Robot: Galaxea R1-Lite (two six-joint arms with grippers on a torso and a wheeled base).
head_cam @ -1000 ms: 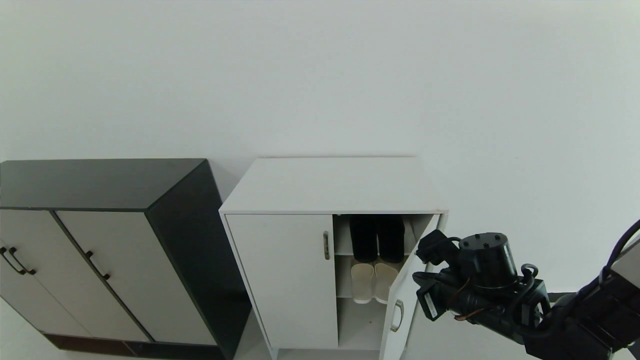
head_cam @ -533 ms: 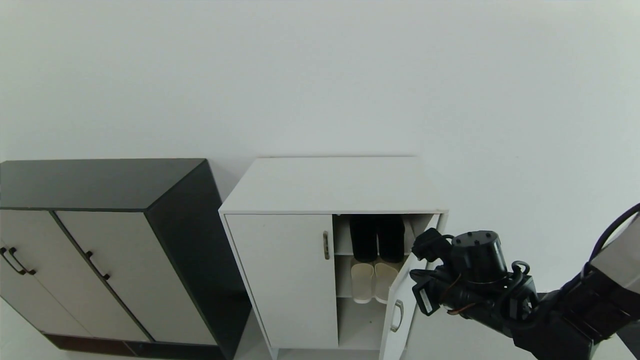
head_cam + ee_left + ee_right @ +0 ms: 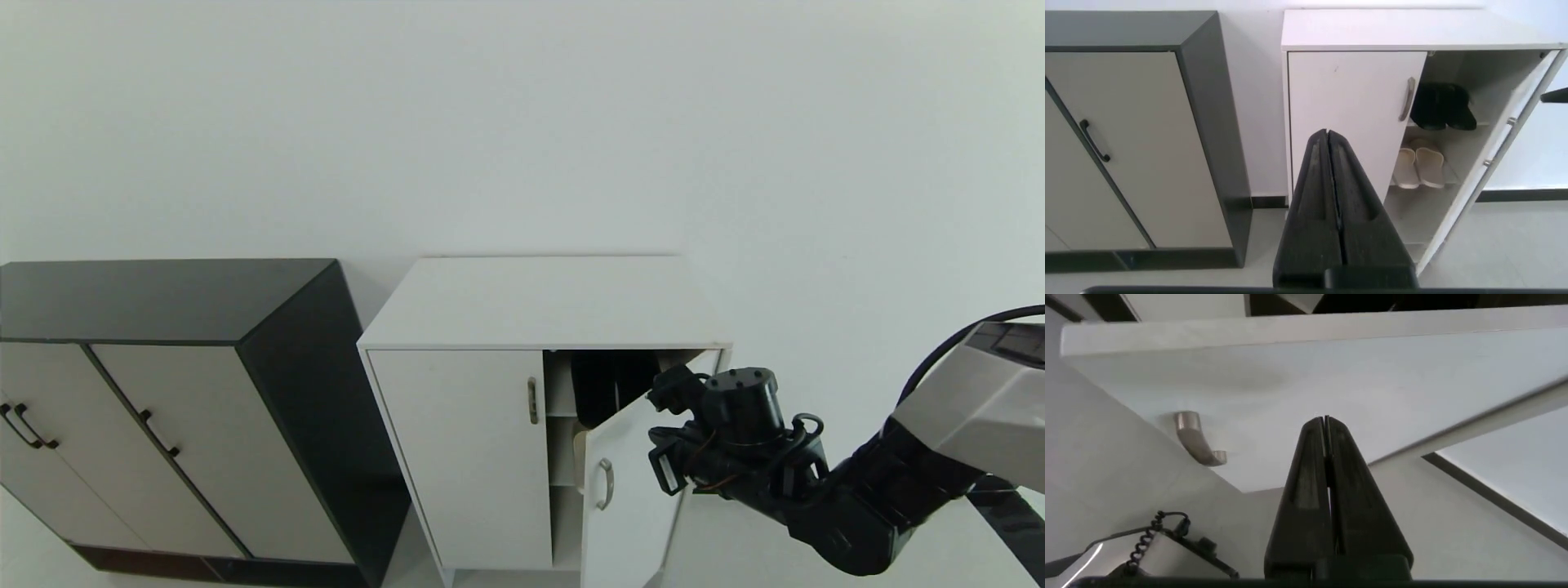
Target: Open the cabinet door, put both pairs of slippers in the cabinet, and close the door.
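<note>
Door (image 3: 629,490): right leaf of the cabinet (image 3: 539,302), hinged at the cabinet's right edge. It stands partway open, with its handle (image 3: 604,483) near the free edge.
Handling: I judge it a stiff, light panel that swings easily. The face is smooth, so a fingertip could slide along it.
Where to take hold: closing needs no pinch. I'd push flat on the outer face near the handle side, far from the hinge, and keep the handle for pulling only.
Slippers: the black pair (image 3: 1443,106) sits on the upper shelf and the white pair (image 3: 1417,166) on the shelf below. Both are inside the right half and look soft and light.
Right gripper (image 3: 1327,425): fingers pressed together and empty, with the tip at the door's outer face beside the handle. I cannot tell whether it touches.
Left gripper (image 3: 1327,135): fingers pressed together and empty, well back from the cabinet front.
Risk: a toe poking past a shelf edge could block the door.
Beside: a dark cabinet (image 3: 163,302) stands a little apart from the white cabinet's left side.
</note>
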